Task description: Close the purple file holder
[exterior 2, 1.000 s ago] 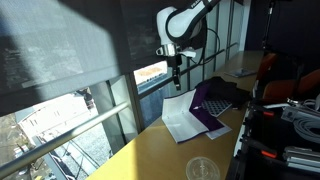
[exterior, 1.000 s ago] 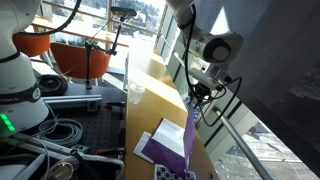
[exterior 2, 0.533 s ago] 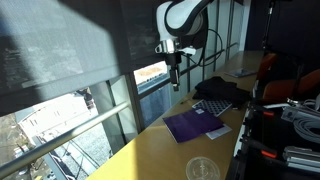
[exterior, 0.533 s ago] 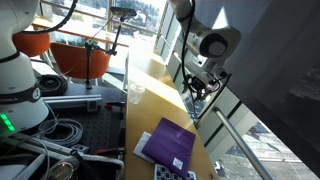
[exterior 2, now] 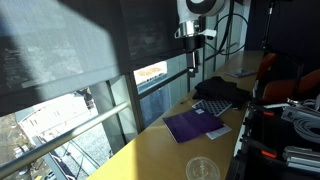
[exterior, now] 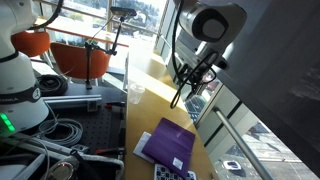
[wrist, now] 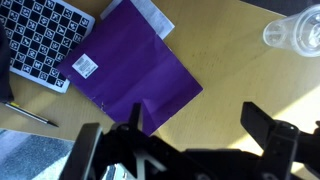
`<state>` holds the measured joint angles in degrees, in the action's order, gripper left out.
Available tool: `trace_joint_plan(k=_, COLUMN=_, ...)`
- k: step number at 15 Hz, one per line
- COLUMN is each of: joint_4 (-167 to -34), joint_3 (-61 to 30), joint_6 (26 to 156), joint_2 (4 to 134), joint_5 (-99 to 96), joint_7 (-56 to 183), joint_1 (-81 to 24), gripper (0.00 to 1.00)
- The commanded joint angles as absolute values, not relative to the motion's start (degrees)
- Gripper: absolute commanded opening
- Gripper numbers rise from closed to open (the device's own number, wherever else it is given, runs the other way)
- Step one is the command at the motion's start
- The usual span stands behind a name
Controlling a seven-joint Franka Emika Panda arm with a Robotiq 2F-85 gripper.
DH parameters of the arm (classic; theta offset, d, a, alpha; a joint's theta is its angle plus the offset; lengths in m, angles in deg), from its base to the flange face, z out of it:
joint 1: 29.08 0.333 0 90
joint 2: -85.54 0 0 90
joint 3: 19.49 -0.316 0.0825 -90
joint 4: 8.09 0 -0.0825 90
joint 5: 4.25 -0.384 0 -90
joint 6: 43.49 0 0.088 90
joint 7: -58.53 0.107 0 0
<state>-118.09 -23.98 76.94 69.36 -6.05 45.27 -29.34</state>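
The purple file holder [wrist: 130,65] lies flat and closed on the yellow table, also seen in both exterior views [exterior: 168,143] [exterior 2: 195,125]. A white label [wrist: 85,66] sits on its cover, and a corner of white paper [wrist: 150,15] pokes out at one edge. My gripper [wrist: 200,120] hangs well above the table, off the folder's edge, open with nothing between its fingers. Both exterior views show the gripper [exterior: 183,92] [exterior 2: 193,68] high over the table, apart from the folder.
A checkerboard card [wrist: 40,45] lies beside the folder, with a pen [wrist: 30,115] near it. A clear plastic cup [wrist: 295,35] [exterior 2: 203,168] stands further along the table [exterior: 150,110]. A black bundle [exterior 2: 220,90] lies behind the folder. Window glass and a rail run along the table's far side.
The upright purple cover has dropped flat, so the folder is closed over the white sheets. The gripper let go, opened wide and rose away from it.
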Motion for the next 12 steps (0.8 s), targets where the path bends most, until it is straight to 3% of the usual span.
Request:
trace_joint_plan(k=1, joint_4=-131.9, joint_3=-23.1, joint_6=79.4, joint_2=82.7, joint_5=-4.8, joint_7=49.7, joint_1=-28.4, gripper=1.00)
trace_joint_plan(k=6, joint_4=-146.7, joint_3=-22.7, joint_6=88.5, joint_2=95.0, joint_5=0.6, joint_7=52.5, joint_1=-28.5, gripper=1.00)
trace_joint_plan(k=12, joint_4=-153.9, joint_3=-20.1, joint_6=100.5, joint_2=100.7, joint_5=9.1, joint_7=51.9, joint_1=-30.7, gripper=1.00)
